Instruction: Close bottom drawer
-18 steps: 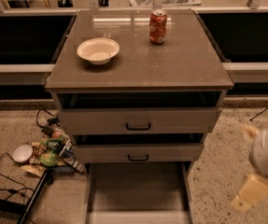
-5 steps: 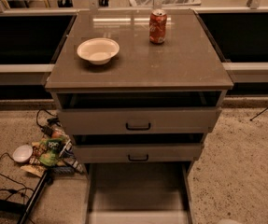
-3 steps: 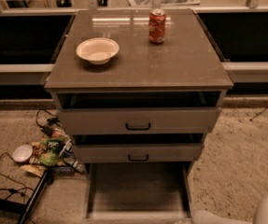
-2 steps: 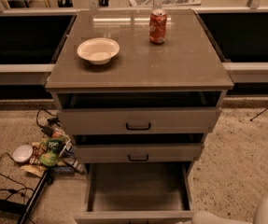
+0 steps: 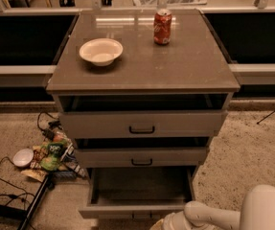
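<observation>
Down on the floor at the left, snack packets (image 5: 51, 153) lay in a heap. On the worktop (image 5: 189, 68) sat a pale bowl (image 5: 101, 51) and, farther right, a red can (image 5: 162, 27). The bottom drawer (image 5: 139, 191) stood pulled well out toward the near side, below two upper drawers (image 5: 103, 124) that were slightly open. My fingers (image 5: 167, 223) were low at the near edge, just beside its front panel; apart or together, I could not tell.
</observation>
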